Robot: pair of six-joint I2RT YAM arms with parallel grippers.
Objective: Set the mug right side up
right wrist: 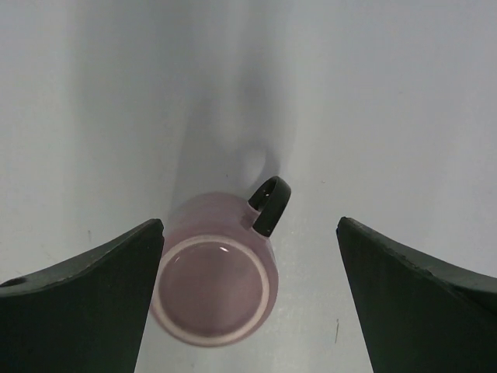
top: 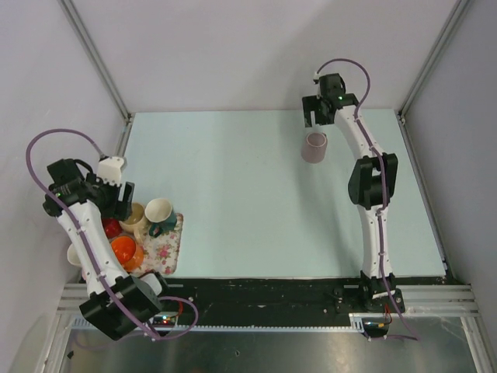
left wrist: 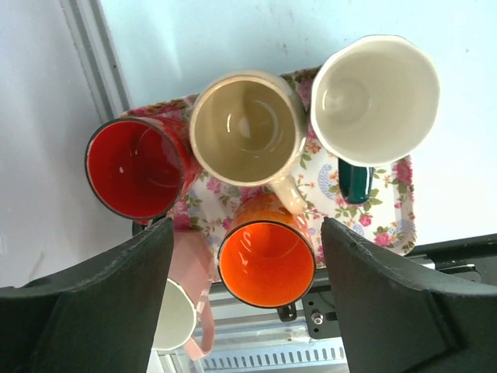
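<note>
One lilac mug sits base-up at lower centre; our right gripper hangs wide above it, so we straddle its body, avoiding the handle.

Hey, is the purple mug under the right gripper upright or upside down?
Upside down, it seems: the purple mug shows a shallow, pale-ringed base facing up, not a deep hollow.
</note>
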